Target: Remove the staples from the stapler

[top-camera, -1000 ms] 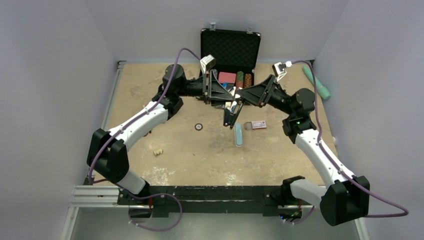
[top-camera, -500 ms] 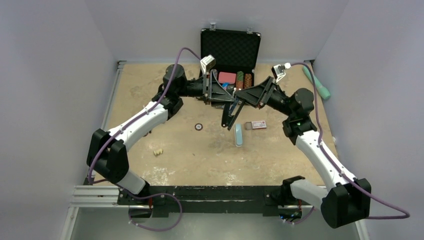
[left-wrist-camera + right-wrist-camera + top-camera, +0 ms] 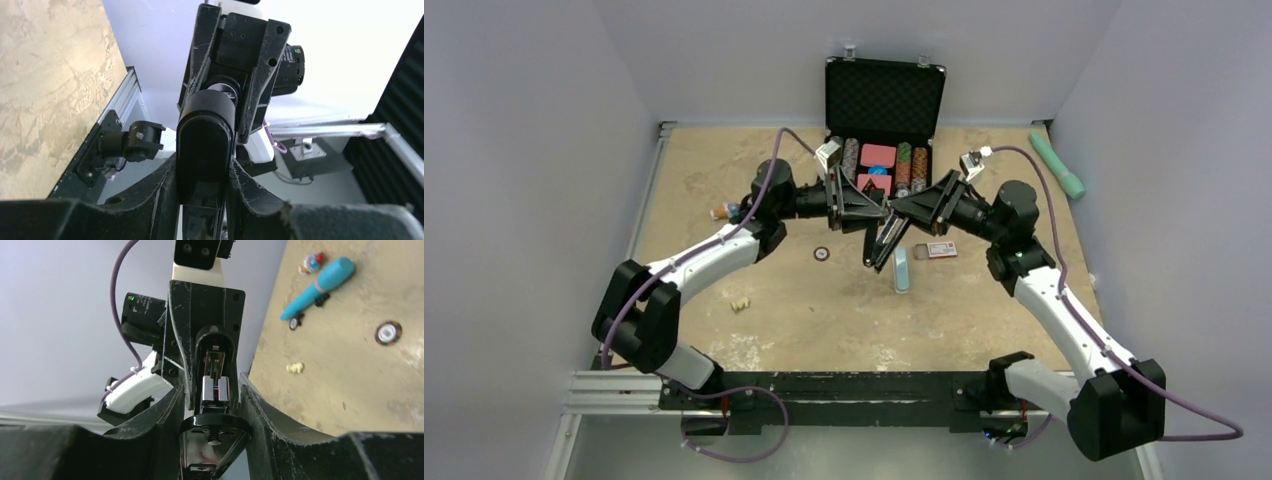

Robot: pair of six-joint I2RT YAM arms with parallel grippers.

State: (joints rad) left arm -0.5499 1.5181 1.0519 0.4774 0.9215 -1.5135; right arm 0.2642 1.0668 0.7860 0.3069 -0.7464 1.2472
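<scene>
Black stapler (image 3: 881, 240) is held up over mid table (image 3: 824, 310), just near of the open case (image 3: 885, 95). It's pinched btwn left gripper (image 3: 867, 203) & right gripper (image 3: 897, 209), both clamped on it.

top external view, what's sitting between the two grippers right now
The stapler, hinged open, fills the gap between the left gripper and the right gripper. Each wrist view also shows it gripped between that arm's own jaws.

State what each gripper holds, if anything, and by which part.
Both hold the opened stapler in the air. The left gripper clamps its black, rounded arm. The right gripper clamps the arm whose silvery channel shows.
</scene>
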